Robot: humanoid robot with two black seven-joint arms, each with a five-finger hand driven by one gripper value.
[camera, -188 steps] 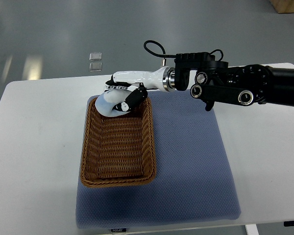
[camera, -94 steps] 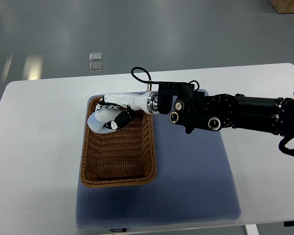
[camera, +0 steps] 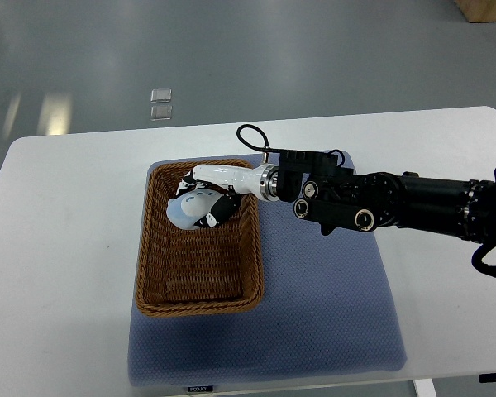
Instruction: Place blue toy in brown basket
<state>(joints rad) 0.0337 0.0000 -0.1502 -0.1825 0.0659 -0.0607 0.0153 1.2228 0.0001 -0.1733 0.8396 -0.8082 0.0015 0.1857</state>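
The pale blue toy (camera: pixel 185 210) is inside the far end of the brown wicker basket (camera: pixel 198 294), which lies on a blue-grey mat. My right hand (camera: pixel 205 198), white with black fingertips, reaches in from the right and its fingers are curled over the toy, low within the basket. I cannot tell whether the toy rests on the basket floor. My left arm does not show.
The blue-grey mat (camera: pixel 322 298) lies on the white table (camera: pixel 58 248). My black right forearm (camera: pixel 397 203) crosses above the mat's far right part. The near half of the basket holds nothing. Grey floor lies beyond the table's far edge.
My right hand has carried the toy from over the basket's far rim to inside the basket's far end, now lower and a little more to the right than several seconds ago.
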